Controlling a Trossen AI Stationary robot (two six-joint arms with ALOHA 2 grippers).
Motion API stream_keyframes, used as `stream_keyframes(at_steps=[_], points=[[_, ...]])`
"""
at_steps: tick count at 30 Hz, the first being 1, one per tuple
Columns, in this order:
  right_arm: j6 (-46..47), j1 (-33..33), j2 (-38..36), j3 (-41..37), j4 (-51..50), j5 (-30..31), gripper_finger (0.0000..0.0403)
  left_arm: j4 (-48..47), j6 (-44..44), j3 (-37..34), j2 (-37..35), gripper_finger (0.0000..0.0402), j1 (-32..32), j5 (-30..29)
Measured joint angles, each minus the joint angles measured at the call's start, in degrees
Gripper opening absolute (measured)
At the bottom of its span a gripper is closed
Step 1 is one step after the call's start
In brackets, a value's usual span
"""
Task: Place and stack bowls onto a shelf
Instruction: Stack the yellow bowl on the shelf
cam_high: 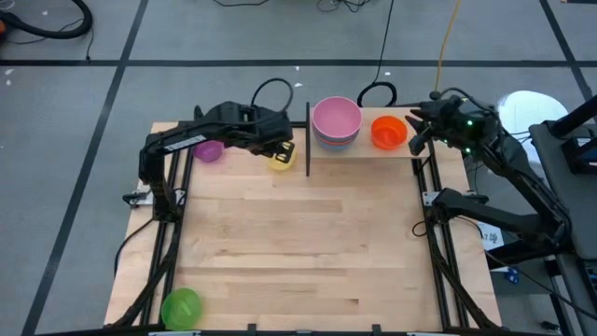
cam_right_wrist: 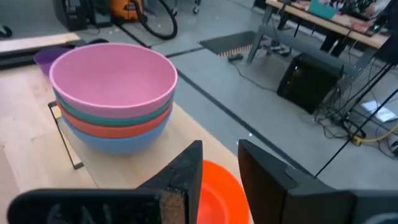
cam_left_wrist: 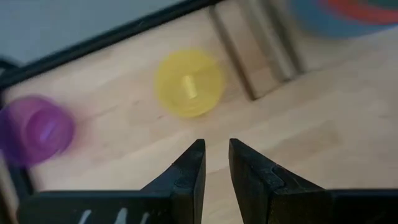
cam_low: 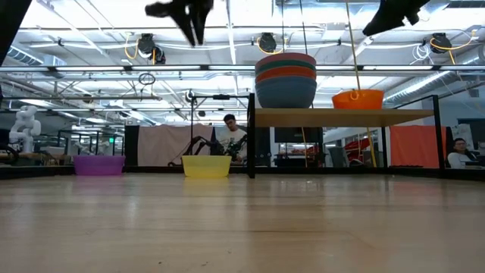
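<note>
A stack of bowls, pink on top of teal, red-orange and blue, stands on the shelf. An orange bowl stands beside the stack on the shelf. On the table left of the shelf, a yellow bowl and a purple bowl rest on their bases. My left gripper hovers high above the table near the yellow bowl, pointing steeply down, narrowly open and holding nothing. My right gripper is raised beside the orange bowl, open with nothing between its fingers.
A green bowl lies at the table's near left corner. A black upright post marks the shelf's left end. The middle of the tabletop is bare wood. People sit in the room beyond the table.
</note>
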Motion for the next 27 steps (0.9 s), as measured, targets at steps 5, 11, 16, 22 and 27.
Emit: stream_keyframes(at_steps=[5, 11, 16, 22, 27], points=[[-0.2, 0.0, -1.8, 0.0, 0.3, 0.0, 0.0098, 2.4, -4.8, -8.2, 0.0, 0.0076, 4.2, 2.7], [-0.3, 0.0, -2.2, 0.0, 0.2, 0.0, 0.0098, 7.0, -8.8, -15.2, 0.0, 0.0076, 9.8, 6.4], [-0.3, 0.0, -2.2, 0.0, 0.2, 0.0, 0.0098, 16.2, -7.4, -21.7, 0.0, 0.0076, 14.0, 8.9], [-0.3, 0.0, -2.2, 0.0, 0.2, 0.0, 0.0098, 21.2, -8.4, -30.4, 0.0, 0.0076, 18.9, 15.0], [-0.3, 0.0, -2.2, 0.0, 0.3, 0.0, 0.0098, 25.1, -7.8, -35.3, 0.0, 0.0076, 20.8, 15.2]])
